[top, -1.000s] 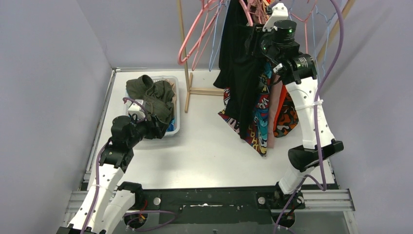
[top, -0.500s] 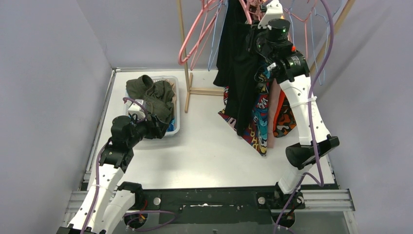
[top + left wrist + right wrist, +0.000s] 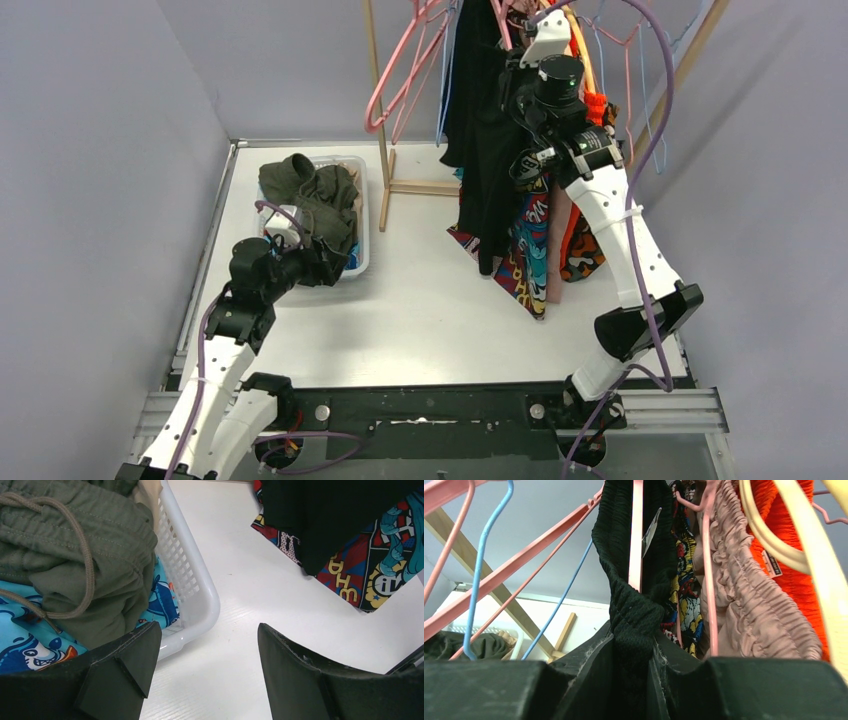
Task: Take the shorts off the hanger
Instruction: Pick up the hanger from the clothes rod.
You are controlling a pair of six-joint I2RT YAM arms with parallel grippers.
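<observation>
Pale lavender walls on three sides; white desk (image 3: 430,310) with a wooden rack (image 3: 378,100) at the far edge and a white basket (image 3: 362,262) at far left. The basket holds olive shorts (image 3: 75,555) on top of teal shark-print shorts (image 3: 20,640). On the rack at far right hang the black shorts (image 3: 485,150), comic-print shorts (image 3: 525,250), dusty pink shorts (image 3: 744,615) and orange shorts (image 3: 794,545), packed close together. The right pincer (image 3: 631,645) is raised to the rack and clamped on a gathered fold of the black shorts' elastic waistband, just below the pink hanger (image 3: 636,530) that runs down through the waist opening. The left pincer (image 3: 206,635) sits low beside the basket's near right corner, jaws spread wide, holding nothing. Step judged: grasp made on the black pair, pull-off not yet done; the waistband is on the hanger. The next move likely calls for drawing the waistband down and sideways off one hanger arm, then the other, while keeping the pinch firm. Risks: the elastic may snag on the hanger end, the hanger may lift off the rail with the fabric, and neighbouring pairs may be dragged along.
</observation>
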